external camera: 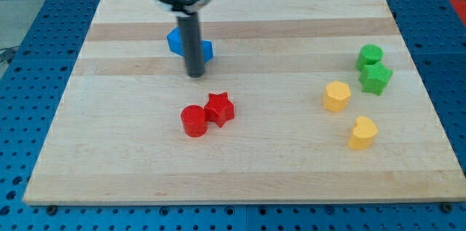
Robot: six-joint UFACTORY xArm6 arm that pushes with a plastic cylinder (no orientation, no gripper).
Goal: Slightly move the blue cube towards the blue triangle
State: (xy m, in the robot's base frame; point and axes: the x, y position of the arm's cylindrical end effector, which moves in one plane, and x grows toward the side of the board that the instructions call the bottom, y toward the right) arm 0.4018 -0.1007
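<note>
A pale wooden board (240,151) lies on a blue perforated table (29,12), and every block sits loose on its bare surface, none inside any container. My tip (195,75) is the lower end of a straight dark rod with no fingers to open or close, so it grips nothing; it rests on the board in the upper left of the frame.

Blue plastic shows on both sides of the rod, just above my tip. The part at the view's left (175,40) and the part at the view's right (207,51) are split by the rod, which hides their middle, so I cannot tell whether this is the blue cube alone, the blue triangle, or both touching.

Below my tip, near the centre, a red star block (220,108) touches a red cylinder block (194,121).

At the right of the frame a green cylinder-like block (369,57) sits just above a green star-like block (376,79), close together. A yellow hexagonal block (336,96) and a yellow heart-like block (362,132) lie lower, apart.

No writing or labels can be read anywhere
</note>
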